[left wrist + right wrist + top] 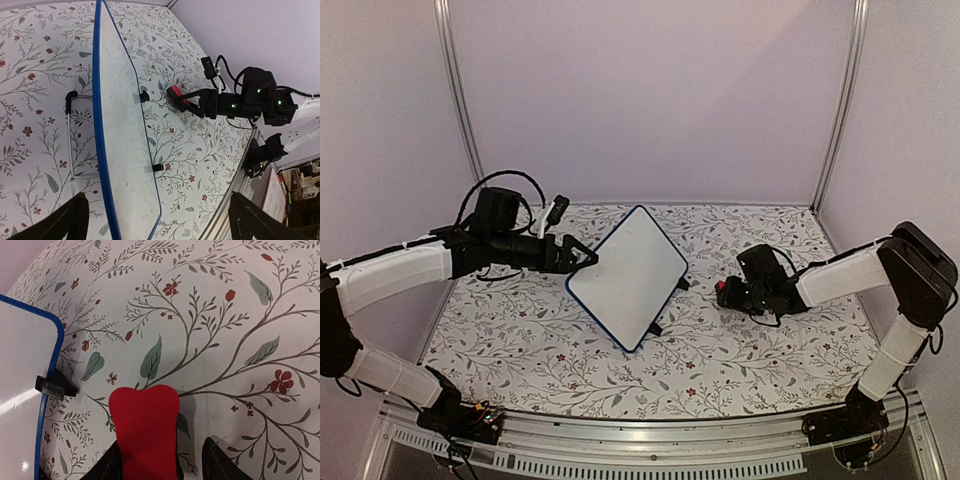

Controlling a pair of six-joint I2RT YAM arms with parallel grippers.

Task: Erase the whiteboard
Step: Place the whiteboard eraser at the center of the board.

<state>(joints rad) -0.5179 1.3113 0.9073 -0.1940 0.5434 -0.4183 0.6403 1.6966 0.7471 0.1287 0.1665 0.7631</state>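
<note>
The whiteboard (625, 280) stands tilted in the middle of the table, and its white face shows no writing. In the left wrist view the whiteboard (122, 150) is seen nearly edge-on, with its blue rim between my wide-apart fingers. My left gripper (582, 258) is open at the board's left corner and touches nothing. The red eraser (145, 422) lies against the left finger of my right gripper (160, 447). A gap separates it from the other finger (225, 460), so the gripper is open. Both are just right of the board (725, 292).
A thin wire stand (70, 135) props the board from behind. Black clip feet (55, 387) stick out at its lower edge. White enclosure walls stand on three sides. The aluminium rail (650, 435) runs along the table's near edge.
</note>
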